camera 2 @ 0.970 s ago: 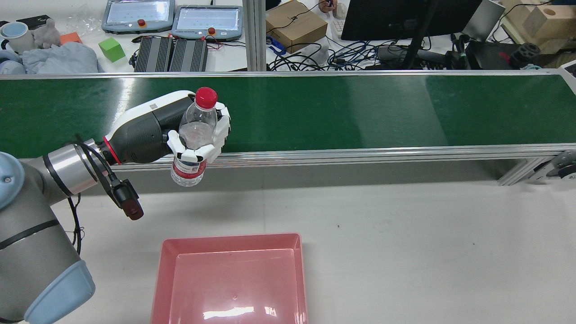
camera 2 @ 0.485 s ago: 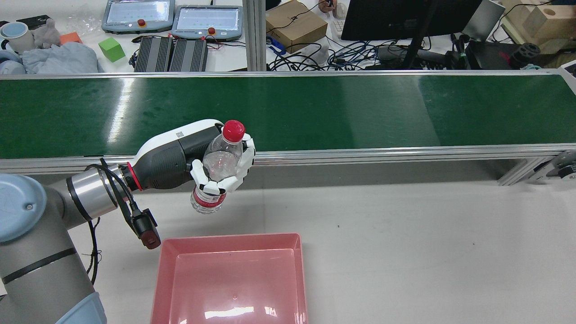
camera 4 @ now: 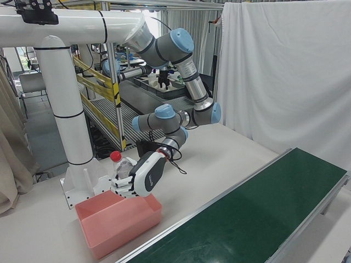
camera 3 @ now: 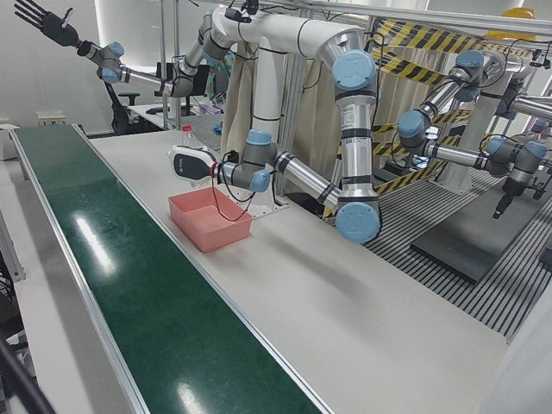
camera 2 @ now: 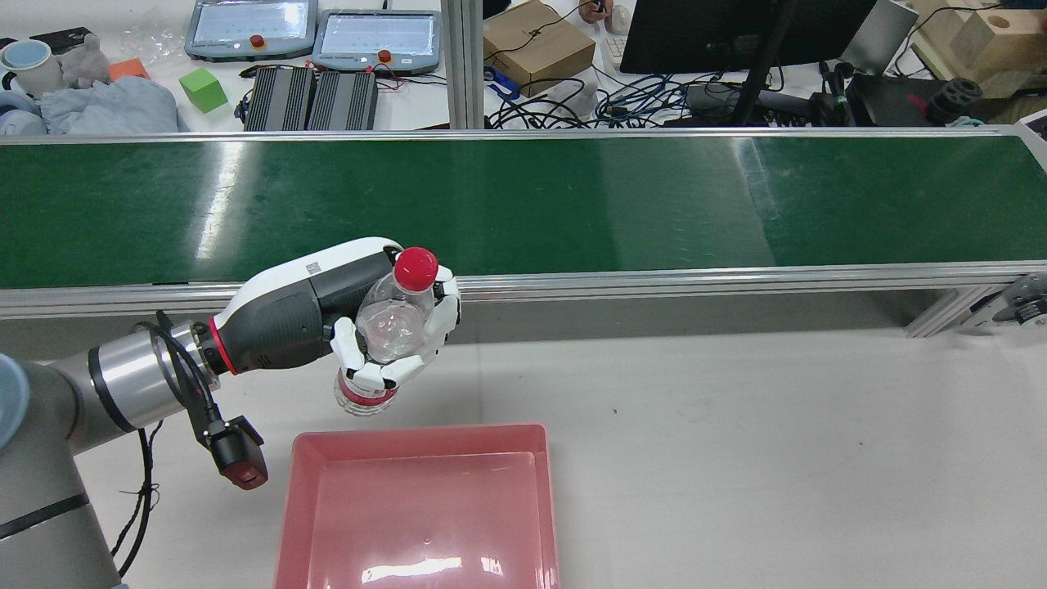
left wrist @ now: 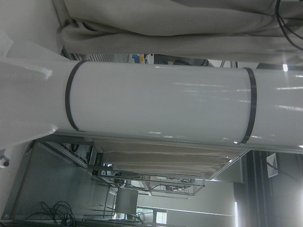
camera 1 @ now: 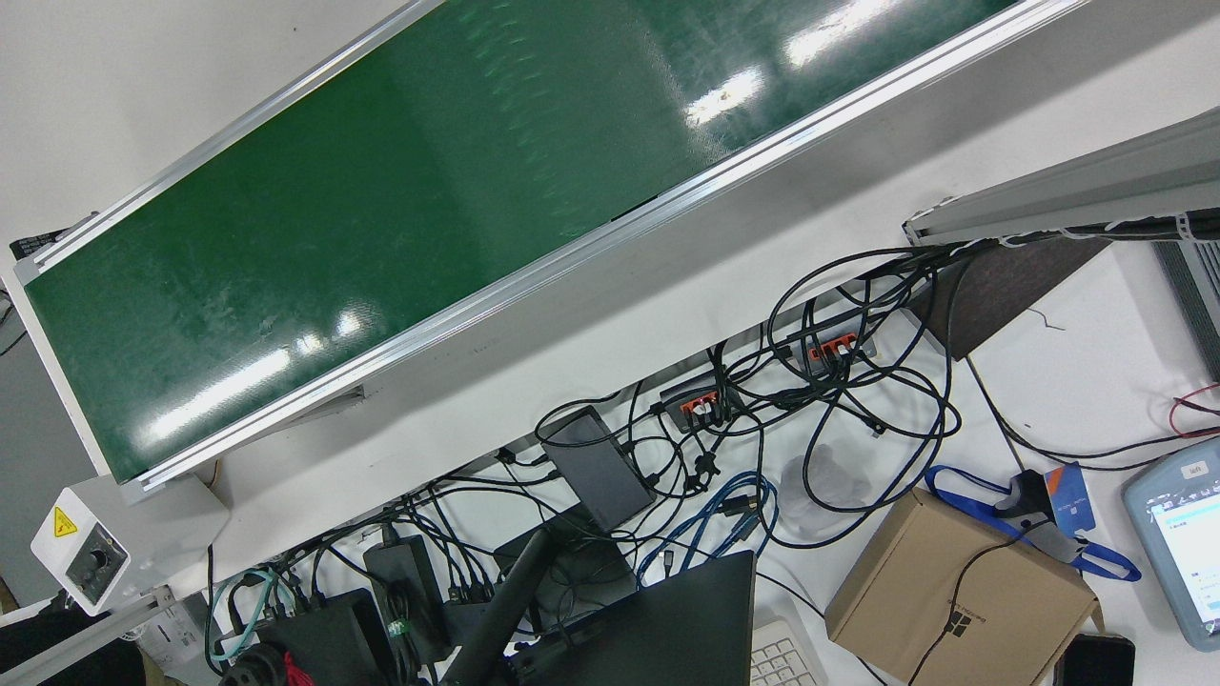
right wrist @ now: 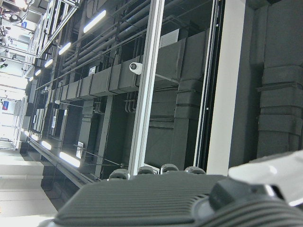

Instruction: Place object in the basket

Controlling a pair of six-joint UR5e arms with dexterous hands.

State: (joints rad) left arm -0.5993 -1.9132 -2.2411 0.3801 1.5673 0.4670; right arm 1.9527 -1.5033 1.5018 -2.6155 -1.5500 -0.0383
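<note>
A clear plastic bottle with a red cap and a red label is in my left hand, which is shut around its middle. The bottle stands nearly upright, cap leaning away, above the white table just beyond the far rim of the pink basket. The right-front view shows the left hand holding the bottle over the basket's far edge. The left-front view also shows the left hand and the basket. My right hand is raised high, away from the table, fingers spread and empty.
The green conveyor belt runs across the table beyond the hand, with an aluminium rail along its near edge; it also shows in the front view. Behind the belt are teach pendants, boxes and cables. White table lies right of the basket.
The left hand has carried the bottle off the belt's near edge, toward the basket. In the last half second it shifted slightly closer to the basket.
</note>
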